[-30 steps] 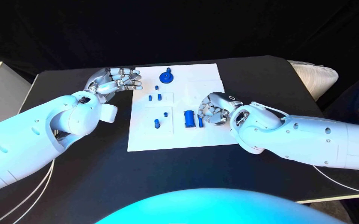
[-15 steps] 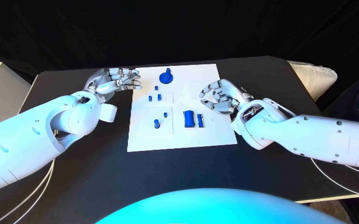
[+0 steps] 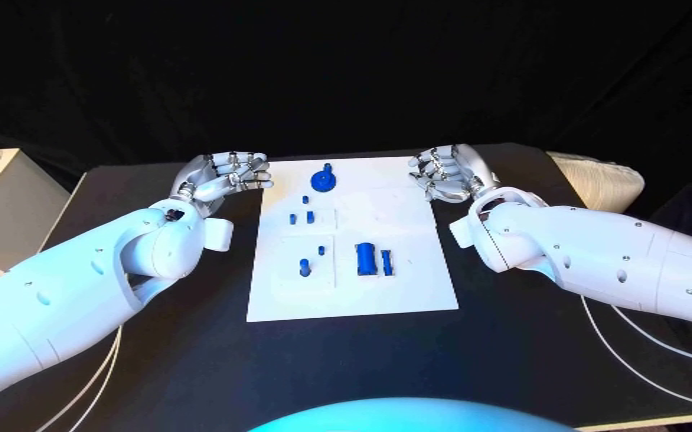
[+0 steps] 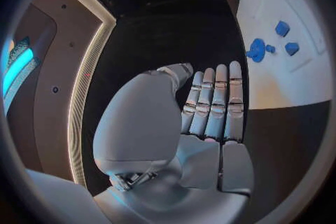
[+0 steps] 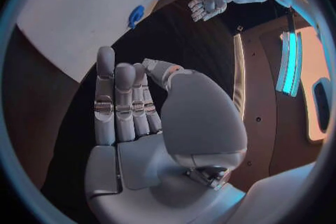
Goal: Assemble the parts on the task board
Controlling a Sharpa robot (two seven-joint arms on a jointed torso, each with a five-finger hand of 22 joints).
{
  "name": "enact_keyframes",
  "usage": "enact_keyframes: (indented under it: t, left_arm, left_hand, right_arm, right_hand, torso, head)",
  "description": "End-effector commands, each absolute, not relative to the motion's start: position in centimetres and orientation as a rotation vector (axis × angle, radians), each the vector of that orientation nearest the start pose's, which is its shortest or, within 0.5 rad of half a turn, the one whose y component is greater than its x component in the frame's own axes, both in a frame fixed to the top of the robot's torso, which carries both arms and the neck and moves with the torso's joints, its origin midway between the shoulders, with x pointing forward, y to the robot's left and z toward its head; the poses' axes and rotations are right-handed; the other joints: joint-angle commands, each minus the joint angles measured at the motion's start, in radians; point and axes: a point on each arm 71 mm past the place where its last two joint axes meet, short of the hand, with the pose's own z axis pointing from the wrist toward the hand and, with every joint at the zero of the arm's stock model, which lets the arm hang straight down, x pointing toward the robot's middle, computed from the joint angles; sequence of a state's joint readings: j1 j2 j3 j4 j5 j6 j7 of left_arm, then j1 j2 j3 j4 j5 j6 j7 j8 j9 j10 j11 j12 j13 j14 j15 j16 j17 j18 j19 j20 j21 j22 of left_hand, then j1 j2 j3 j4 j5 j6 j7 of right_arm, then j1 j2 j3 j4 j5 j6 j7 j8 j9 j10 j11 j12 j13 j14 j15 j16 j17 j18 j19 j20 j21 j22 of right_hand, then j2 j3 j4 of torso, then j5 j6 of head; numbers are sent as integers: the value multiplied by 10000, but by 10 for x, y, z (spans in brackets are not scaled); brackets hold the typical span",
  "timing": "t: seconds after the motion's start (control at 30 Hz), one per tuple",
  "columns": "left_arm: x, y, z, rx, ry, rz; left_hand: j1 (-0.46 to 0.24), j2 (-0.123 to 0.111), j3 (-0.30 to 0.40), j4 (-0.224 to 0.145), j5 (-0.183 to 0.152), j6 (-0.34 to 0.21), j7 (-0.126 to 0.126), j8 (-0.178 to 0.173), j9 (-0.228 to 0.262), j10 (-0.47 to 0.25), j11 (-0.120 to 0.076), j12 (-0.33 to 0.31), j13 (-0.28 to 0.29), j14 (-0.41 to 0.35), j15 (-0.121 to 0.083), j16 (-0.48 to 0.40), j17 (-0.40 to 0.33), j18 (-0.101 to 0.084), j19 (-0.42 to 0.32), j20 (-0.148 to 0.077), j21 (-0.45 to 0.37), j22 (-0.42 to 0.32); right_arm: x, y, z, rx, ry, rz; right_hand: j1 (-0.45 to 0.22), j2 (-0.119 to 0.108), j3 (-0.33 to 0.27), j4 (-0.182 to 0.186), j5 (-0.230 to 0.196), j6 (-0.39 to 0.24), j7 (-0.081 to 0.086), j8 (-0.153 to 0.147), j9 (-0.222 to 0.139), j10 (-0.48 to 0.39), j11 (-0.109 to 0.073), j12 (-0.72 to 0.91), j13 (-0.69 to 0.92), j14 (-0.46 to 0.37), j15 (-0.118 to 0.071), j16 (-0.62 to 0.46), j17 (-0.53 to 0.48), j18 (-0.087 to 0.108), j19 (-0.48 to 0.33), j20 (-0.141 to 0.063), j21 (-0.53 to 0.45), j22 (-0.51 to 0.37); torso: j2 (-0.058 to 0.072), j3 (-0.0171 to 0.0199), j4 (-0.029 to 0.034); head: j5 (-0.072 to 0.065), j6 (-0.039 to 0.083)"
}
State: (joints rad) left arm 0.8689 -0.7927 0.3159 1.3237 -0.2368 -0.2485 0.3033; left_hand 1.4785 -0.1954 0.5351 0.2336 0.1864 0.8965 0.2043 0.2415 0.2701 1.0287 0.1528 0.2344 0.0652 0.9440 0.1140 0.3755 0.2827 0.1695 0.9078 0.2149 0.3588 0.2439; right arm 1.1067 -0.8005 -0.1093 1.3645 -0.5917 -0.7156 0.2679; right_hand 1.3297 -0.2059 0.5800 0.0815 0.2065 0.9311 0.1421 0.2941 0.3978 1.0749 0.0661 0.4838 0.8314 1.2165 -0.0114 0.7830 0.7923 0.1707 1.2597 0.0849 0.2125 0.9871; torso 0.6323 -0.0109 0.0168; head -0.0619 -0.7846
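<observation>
A: Black desk (image 3: 173,352), dark backdrop behind it. What lies on the surface?

B: One white task board (image 3: 351,292), lying flat at the middle of the desk. Blue parts stand or lie on it: a round part with a stem (image 3: 325,179) near the far edge, two small pegs (image 3: 300,218) side by side below it, two more small pieces (image 3: 312,258) lower down, and a wider block (image 3: 366,258) with a slim bar (image 3: 388,261) just beside it.

A: Position of each hand relative to the board?

B: Left hand (image 3: 224,174) sits off the board's far left corner, over bare desk, apart from every part. Right hand (image 3: 447,173) sits off the far right corner, likewise clear of the parts. Nothing stands between either hand and the board.

A: State of each hand?

B: Both hold nothing. The wrist views show each hand with fingers close together, thumb set apart: left hand (image 4: 210,117) nearly straight, right hand (image 5: 129,109) partly curled.
</observation>
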Motion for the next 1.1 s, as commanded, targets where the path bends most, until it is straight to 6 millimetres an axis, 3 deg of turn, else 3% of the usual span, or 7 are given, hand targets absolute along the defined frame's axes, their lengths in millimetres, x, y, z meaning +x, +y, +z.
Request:
enact_keyframes:
  t: [0.03,0.5,0.53,0.57,0.6,0.63,1.1]
  left_arm:
    - [508,264,-242,-12314,12740,-13900]
    - [519,262,-254,-12720,12253,-13397]
    - [518,261,-256,-12708,12687,-13399]
    - [518,261,-256,-12704,12682,-13397]
    - [518,260,-256,-12696,12672,-13394]
    - [517,259,-255,-12685,12657,-13388]
    - [484,209,-230,-12244,12194,-12784]
  left_hand:
    - [-32,-113,32,149,2,-187,-59,-106,-51,104,46,-447,-18,-106,121,-449,-32,100,-108,125,-335,-212]
    - [-65,-129,-292,362,1,-508,-254,-450,-432,-88,417,-1664,-17,-799,550,-1975,-444,115,-621,645,-1960,-1277]
    - [-4523,1954,-5351,-2336,-1864,-8965,-2043,-2415,-2701,-3168,-1528,-2344,-652,-9440,-1140,-3755,-2827,-1695,-9078,-2149,-3588,-2439]
    - [-4708,1954,-5351,-2336,-1864,-8965,-2043,-2415,-2701,-10287,-1528,-2344,-652,-9440,-1140,-3755,-2827,-1695,-9078,-2149,-3588,-2439]
    - [-5032,1954,-5351,-2336,-1864,-8965,-2043,-2415,-2701,-10287,-1528,-2344,-652,-9440,-1140,-3755,-2827,-1695,-9078,-2149,-3588,-2439]
    - [-5378,1954,-5351,-2336,-1864,-8965,-2043,-2415,-2701,-10287,-1528,-2344,-652,-9440,-1140,-3755,-2827,-1695,-9078,-2149,-3588,-2439]
    - [-14785,1954,-5351,-2336,-1864,-8965,-2043,-2415,-2701,-10287,-1528,-2344,-652,-9440,-1140,-3755,-2827,-1695,-9078,-2149,-3588,-2439]
  right_arm:
    - [502,-250,-251,8738,14196,10379]
    - [524,-246,-260,9678,14053,11042]
    - [523,-249,-260,9433,14069,10205]
    - [523,-249,-260,9446,14058,10219]
    - [522,-248,-259,9471,14037,10245]
    - [522,-247,-259,9508,14006,10284]
    - [479,-205,-235,11415,12585,11877]
  right_hand:
    - [94,96,52,-20,-109,-226,117,14,-56,-158,142,-1370,-1678,-722,250,-1662,-691,54,-590,208,-822,-802]
    - [66,278,119,-134,-21,-324,471,-657,-490,358,669,-3750,-6119,-1362,969,-5376,-3066,109,-2083,1010,-1511,-3824]
    - [-3947,2059,-5800,-815,-2065,-9311,-1421,-2941,-3978,-3006,-661,-4838,-8314,-4598,114,-7830,-7923,-1707,-5202,-849,-2125,-9871]
    - [-4117,2059,-5800,-815,-2065,-9311,-1421,-2941,-3978,-3115,-661,-4838,-8314,-4739,114,-7830,-7923,-1707,-5381,-849,-2125,-9871]
    - [-4412,2059,-5800,-815,-2065,-9311,-1421,-2941,-3978,-3359,-661,-4838,-8314,-4971,114,-7830,-7923,-1707,-12597,-849,-2125,-9871]
    - [-4748,2059,-5800,-815,-2065,-9311,-1421,-2941,-3978,-3625,-661,-4838,-8314,-12165,114,-7830,-7923,-1707,-12597,-849,-2125,-9871]
    - [-13297,2059,-5800,-815,-2065,-9311,-1421,-2941,-3978,-10749,-661,-4838,-8314,-12165,114,-7830,-7923,-1707,-12597,-849,-2125,-9871]
  torso:
    - [-200,-33,-61]
    - [-402,14,-125]
    - [-364,-4,-126]
    - [-371,-2,-126]
    - [-383,0,-127]
    - [-402,5,-129]
    - [-881,109,-168]
  head:
    - [133,364]
    - [411,1170]
    - [388,1038]
    - [391,1048]
    - [396,1067]
    - [404,1096]
    - [619,1846]
